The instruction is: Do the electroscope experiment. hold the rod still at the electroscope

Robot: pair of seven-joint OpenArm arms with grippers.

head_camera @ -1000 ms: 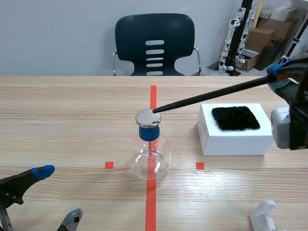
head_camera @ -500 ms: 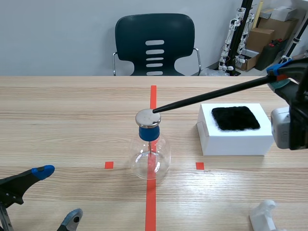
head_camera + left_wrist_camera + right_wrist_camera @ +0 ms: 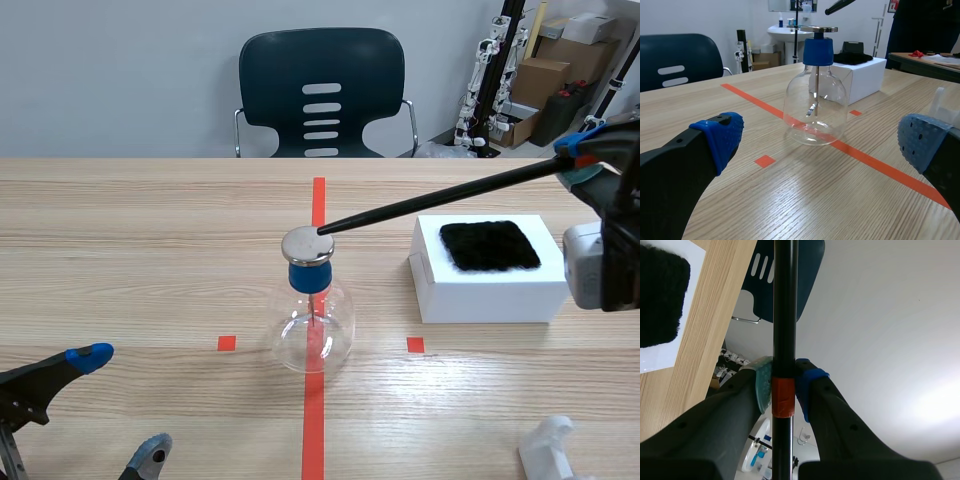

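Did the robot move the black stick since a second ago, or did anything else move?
Nothing visibly changed. The right end effector stays shut on the black rod, whose tip stays at the metal plate on top of the electroscope. The left end effector stays open, low over the table's near edge.

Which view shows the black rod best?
The scene view: nearly the whole rod shows, its tip at the electroscope's metal disc. Left wrist shows only the tip; right wrist only the shaft clamped in the right pincer.
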